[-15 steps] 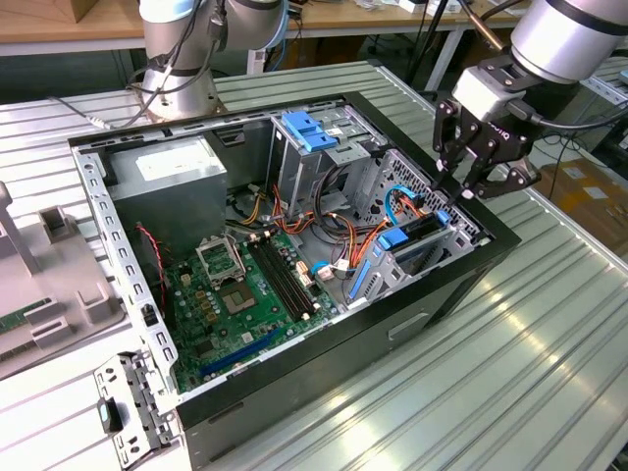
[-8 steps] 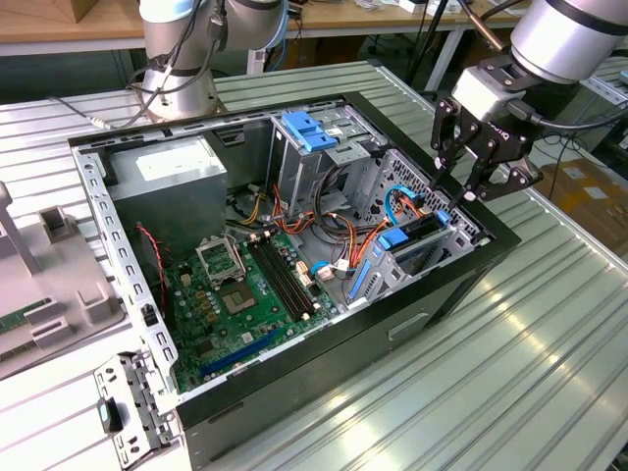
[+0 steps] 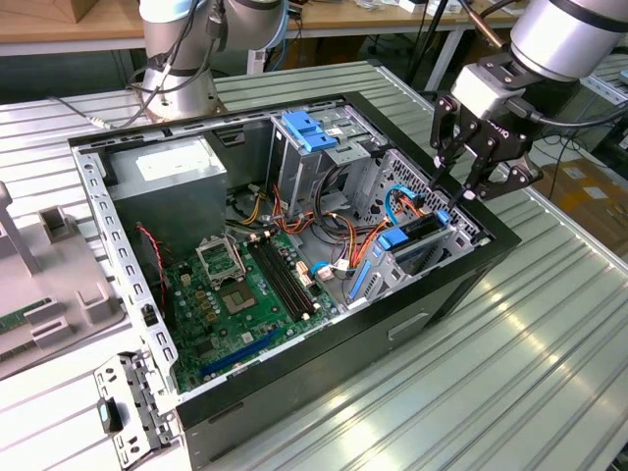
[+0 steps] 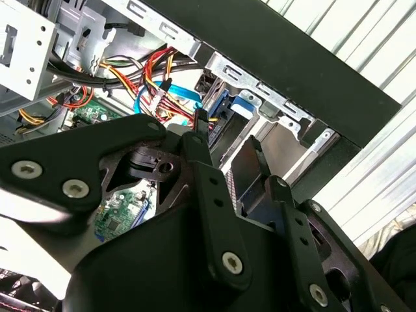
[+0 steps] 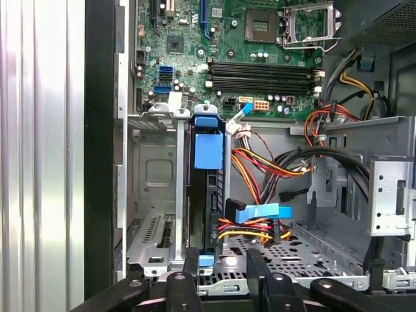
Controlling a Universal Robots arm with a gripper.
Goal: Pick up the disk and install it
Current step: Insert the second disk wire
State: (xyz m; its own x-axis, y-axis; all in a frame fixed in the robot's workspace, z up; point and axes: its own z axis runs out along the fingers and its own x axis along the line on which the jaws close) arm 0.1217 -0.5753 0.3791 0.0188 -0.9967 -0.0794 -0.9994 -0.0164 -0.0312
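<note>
I see the open case (image 3: 461, 285) lying on its side on the slatted table (image 3: 549, 373), with the board (image 3: 235, 304) flat on its floor and the grey power supply (image 3: 172, 182) in the corner toward the exterior view's left. A blue bracket (image 3: 309, 130) sits on top of the drive cage at the back. The disk (image 3: 417, 240) stands on edge in the bay at the case's corner toward the exterior view's right, blue rails showing; in the first wrist view it (image 5: 208, 195) sits upright in its slot beside the cable bundle (image 5: 266, 162). My gripper (image 3: 453, 186) hangs just above that bay. Its fingers (image 5: 257, 266) are spread apart with nothing between them, and they are still above the disk's end without touching it.
</note>
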